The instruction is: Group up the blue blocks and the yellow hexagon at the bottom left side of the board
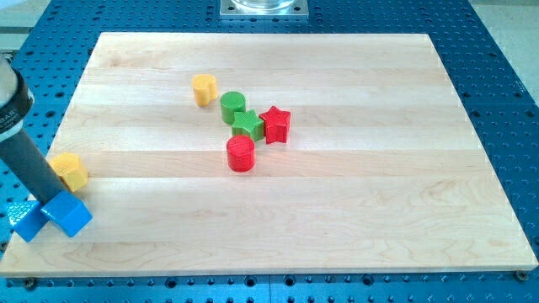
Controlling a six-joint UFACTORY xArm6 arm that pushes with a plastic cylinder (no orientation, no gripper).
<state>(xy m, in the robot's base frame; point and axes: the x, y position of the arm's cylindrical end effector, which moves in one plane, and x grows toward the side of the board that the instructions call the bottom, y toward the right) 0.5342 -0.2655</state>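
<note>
My tip [48, 199] is at the view's bottom left, at the board's left edge. It touches the back of a blue cube [70, 215] and stands just right of a second blue block [28, 221], which hangs over the board's edge. The yellow hexagon [69, 171] lies just up and right of the rod, close to the blue cube. The rod's very end is partly hidden by the blue blocks.
A second yellow block [204, 88] lies at the upper middle. A green cylinder [233, 106], green star [248, 125], red star [275, 124] and red cylinder [241, 154] cluster near the centre of the wooden board [379, 185].
</note>
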